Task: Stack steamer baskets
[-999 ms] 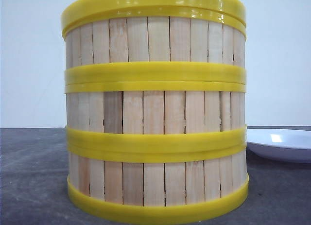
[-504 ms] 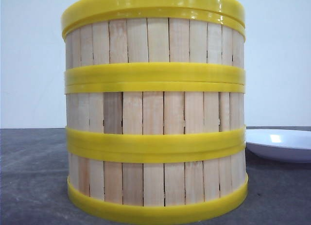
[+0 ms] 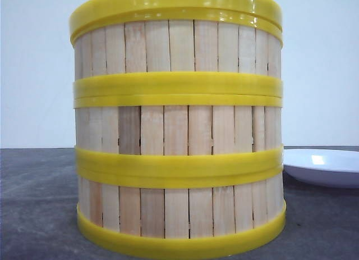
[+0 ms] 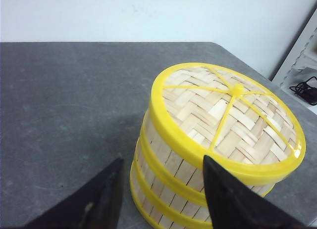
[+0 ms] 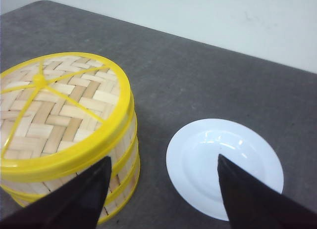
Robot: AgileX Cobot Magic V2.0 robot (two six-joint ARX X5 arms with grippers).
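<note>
You had the three steamer baskets (image 3: 178,136) standing in one neat tower on the gray tabletop (image 3: 39,204). Each yellow rim sat flat on the rim under it, so the tower stood straight and did not lean. That is likely why it stood on its own with nothing holding it.

On top of the tower sat the woven lid (image 4: 225,110), with its small yellow knob (image 4: 237,90) in the middle. The lid closed the top basket all the way around, so the stacking looked done to me.

The white plate (image 5: 224,165) lay flat on the tabletop just beside the tower, on the robot's right side, not touching it. It was bare.

Your left end effector (image 4: 161,197) hung above and to the side of the tower. Its two dark fingers (image 4: 99,202) were spread wide and held nothing. One finger covered a bit of the tower's wall in the left wrist view, but I could not tell if it touched.

Your right end effector (image 5: 161,192) was spread wide too, and it pinched nothing. It hung over the gap between the tower and the plate.

Both were open and off the baskets, which fits a job that is finished. If you did move again, I think a bump from a finger could push the tower over.
</note>
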